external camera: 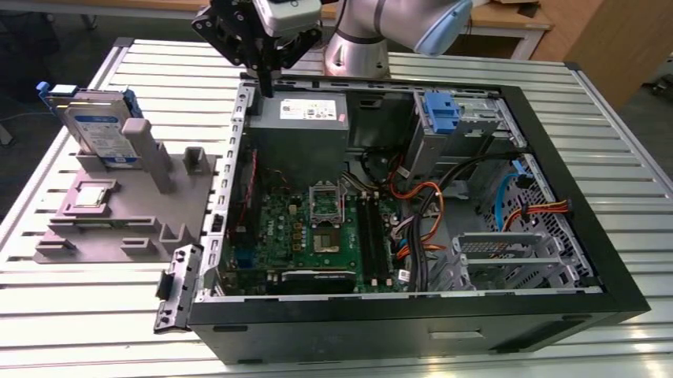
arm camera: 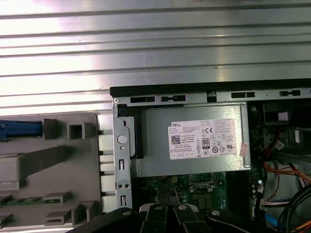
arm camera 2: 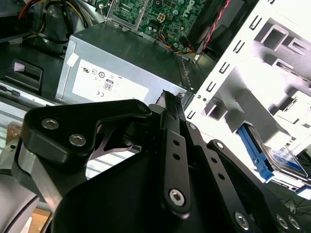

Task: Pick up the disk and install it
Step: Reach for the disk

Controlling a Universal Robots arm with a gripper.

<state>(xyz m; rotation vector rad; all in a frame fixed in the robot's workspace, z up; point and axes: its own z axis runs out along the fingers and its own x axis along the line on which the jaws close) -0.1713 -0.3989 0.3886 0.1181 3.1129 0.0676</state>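
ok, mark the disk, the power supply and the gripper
disk (external camera: 97,130), exterior view, its labelled face.
power supply (arm camera: 204,140), first wrist view, white sticker.
gripper (external camera: 266,88), exterior view, closed fingertips.

Outside the computer case (external camera: 421,323), the air above the stand (external camera: 126,228) and its disk (external camera: 100,130) is open; inside, cables (external camera: 421,213) and the power supply (external camera: 299,118) crowd the way.

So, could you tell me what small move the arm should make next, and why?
Probably shift the hand toward the exterior view's left, over the disk. The hand hangs above the edge of the computer case by the power supply, holding nothing, while the disk stands on edge in the grey holder beside the case.
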